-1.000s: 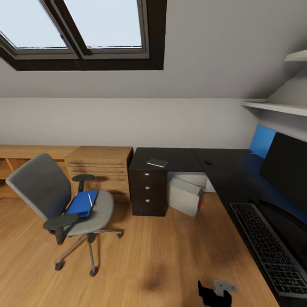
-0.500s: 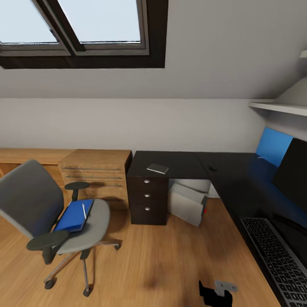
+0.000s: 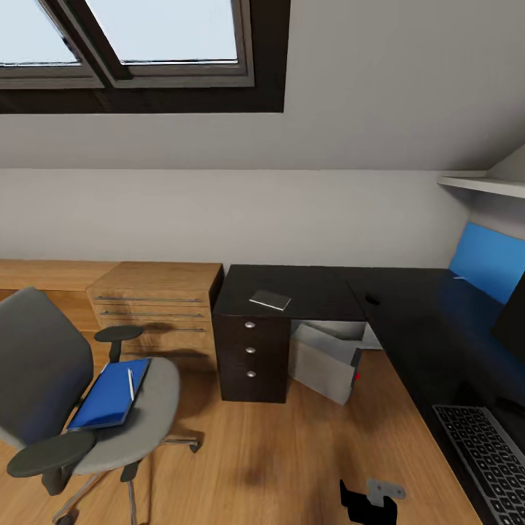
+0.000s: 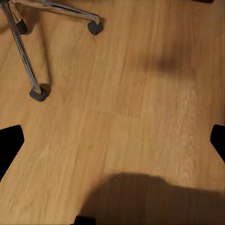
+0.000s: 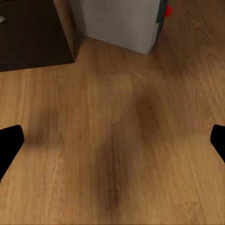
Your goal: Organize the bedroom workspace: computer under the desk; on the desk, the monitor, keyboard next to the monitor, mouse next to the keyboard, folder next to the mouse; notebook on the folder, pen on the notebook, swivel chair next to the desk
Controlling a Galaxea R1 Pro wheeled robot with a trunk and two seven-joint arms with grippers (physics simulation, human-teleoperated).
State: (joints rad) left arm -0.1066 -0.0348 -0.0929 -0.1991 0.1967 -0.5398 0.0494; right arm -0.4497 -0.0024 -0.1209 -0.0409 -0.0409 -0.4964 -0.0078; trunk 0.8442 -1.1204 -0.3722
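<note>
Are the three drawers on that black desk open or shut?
Shut: all three drawer fronts with round silver knobs sit flush with the black L-shaped desk, none pulled out.

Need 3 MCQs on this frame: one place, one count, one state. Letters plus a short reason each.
1. Where does the folder lie?
A. on the chair seat
B. on the desk
C. on the floor

2. How many knobs does the desk's drawer stack show?
A. one
B. three
C. five

3. How do the right gripper's fingers stand?
A. shut on the pen
B. shut on nothing
C. apart, with nothing between

Answers:
A, the blue folder rests on the grey seat with the pen on it.
B, three silver knobs stand in a column.
C, the dark tips sit at opposite edges of the right wrist view, bare floor between.
</note>
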